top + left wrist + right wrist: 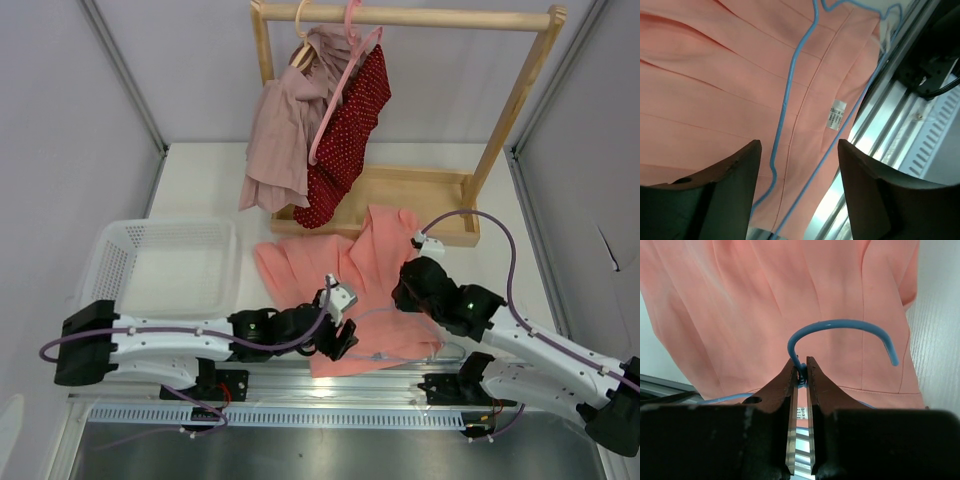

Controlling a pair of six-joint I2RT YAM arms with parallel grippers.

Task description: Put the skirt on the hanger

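Observation:
The salmon-pink skirt (372, 262) lies flat on the table in front of the arms. The thin light-blue hanger (788, 95) lies on the skirt's waist end, near a white label (838, 114). My left gripper (340, 338) is open and hovers over the skirt's near edge. In the left wrist view the hanger's wires run between its fingers (800, 146) without touching them. My right gripper (406, 294) is shut on the hanger's neck just below the hook (840, 326), as the right wrist view (802, 366) shows, with the skirt (790, 295) beneath.
A wooden rack (520, 90) at the back holds a mauve-pink garment (280, 140), a dark red dotted garment (350, 140) and a pink hanger (340, 90). A white basket (110, 260) stands at the left. A metal rail (300, 385) runs along the near edge.

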